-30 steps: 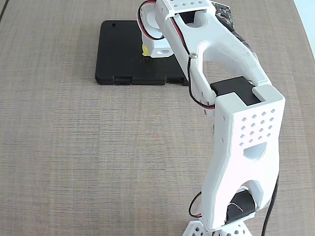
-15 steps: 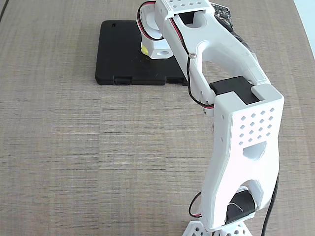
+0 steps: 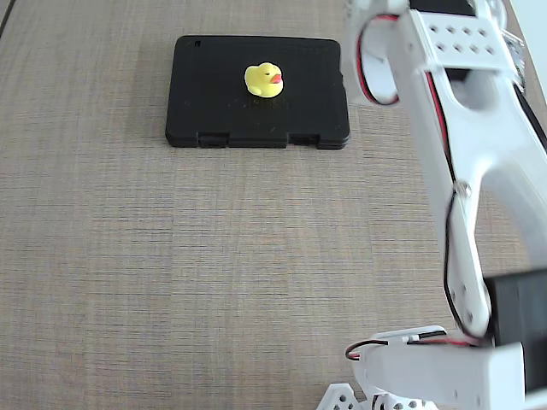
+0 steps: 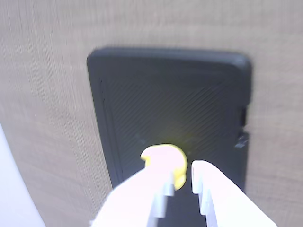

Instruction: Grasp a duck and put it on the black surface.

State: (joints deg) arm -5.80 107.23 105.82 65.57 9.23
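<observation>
Now that the arm has swung back from where it hung over the black slab [image 3: 214, 94] half a second ago, we can see the duck [image 3: 264, 80] sitting upright on it, free of any grip, near the middle of its far half in the fixed view. In the wrist view our pincer [image 4: 182, 187] is raised above the duck, its fingers [image 4: 208, 189] a narrow gap apart and holding nothing; the yellow body only shows between and behind them. The slab lies flat on the wood-grain surface [image 3: 128, 256]. We judge the placing done, with only the retreat left to finish.
</observation>
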